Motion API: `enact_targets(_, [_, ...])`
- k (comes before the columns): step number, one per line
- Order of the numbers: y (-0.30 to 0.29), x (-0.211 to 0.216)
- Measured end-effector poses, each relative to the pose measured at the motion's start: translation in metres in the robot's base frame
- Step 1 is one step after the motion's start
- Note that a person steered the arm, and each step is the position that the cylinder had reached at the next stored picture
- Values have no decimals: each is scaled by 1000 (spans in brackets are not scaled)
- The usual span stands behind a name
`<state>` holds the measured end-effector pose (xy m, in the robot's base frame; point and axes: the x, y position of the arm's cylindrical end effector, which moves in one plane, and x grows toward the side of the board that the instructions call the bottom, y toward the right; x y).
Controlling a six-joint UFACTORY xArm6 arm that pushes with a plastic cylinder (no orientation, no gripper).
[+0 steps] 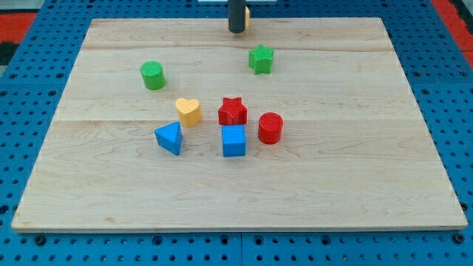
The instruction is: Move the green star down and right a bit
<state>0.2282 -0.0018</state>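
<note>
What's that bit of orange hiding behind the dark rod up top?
Behind the rod's tip, only an orange-yellow sliver shows at its right edge. The rest is covered, so its shape cannot be told.

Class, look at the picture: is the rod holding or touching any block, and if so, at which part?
Nothing is held. My tip sits at the view's top, apart from the green star below and right of it.

Only the lower end of the robot's rod shows, entering at twelve o'clock of the frame: a short, dark, nearly black cylinder with a smooth matte surface, ending in my tip (pixel 236 32), which is flat and round. At three o'clock of the rod a small patch of yellow-orange peeks out from behind it; what it belongs to cannot be told.
</note>
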Motion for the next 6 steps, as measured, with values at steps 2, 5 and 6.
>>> enact_targets(2, [8, 59])
enact_targets(5, [59, 69])
enact_targets(6, [83, 69])
